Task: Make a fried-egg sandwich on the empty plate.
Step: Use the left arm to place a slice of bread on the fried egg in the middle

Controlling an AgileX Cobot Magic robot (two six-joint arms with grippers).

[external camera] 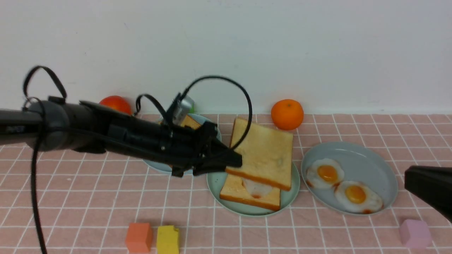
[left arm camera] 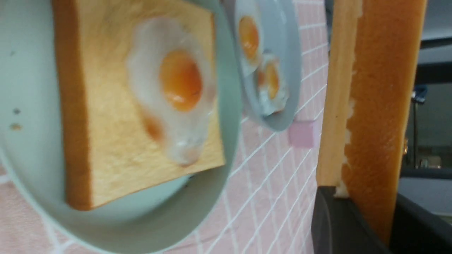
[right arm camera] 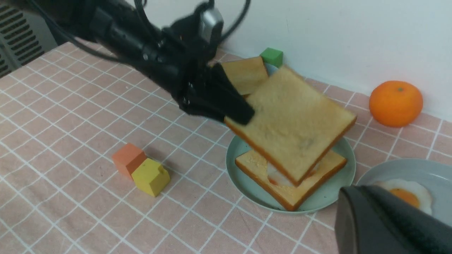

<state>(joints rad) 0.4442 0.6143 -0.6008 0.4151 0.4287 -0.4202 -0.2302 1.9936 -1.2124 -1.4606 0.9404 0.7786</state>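
Note:
The mint-green empty plate (external camera: 215,183) now carries one toast slice (external camera: 233,194) with a fried egg (external camera: 256,188) lying on it. In the left wrist view the egg (left arm camera: 176,84) sits whole on that slice (left arm camera: 106,148). My left gripper (external camera: 235,162) is shut on the edge of a second toast slice (external camera: 265,151). It holds this slice tilted just above the egg, apart from the slice below. The right gripper (external camera: 408,180) hovers at the right by the egg plate, fingers together with nothing in them.
A blue-grey plate (external camera: 370,158) with two fried eggs lies right of the green one. Another plate (external camera: 155,166) with toast (external camera: 190,122) is behind my left arm. An orange (external camera: 287,114) and a tomato (external camera: 116,104) stand by the wall. Orange (external camera: 138,237), yellow (external camera: 167,240) and pink (external camera: 415,233) blocks line the front.

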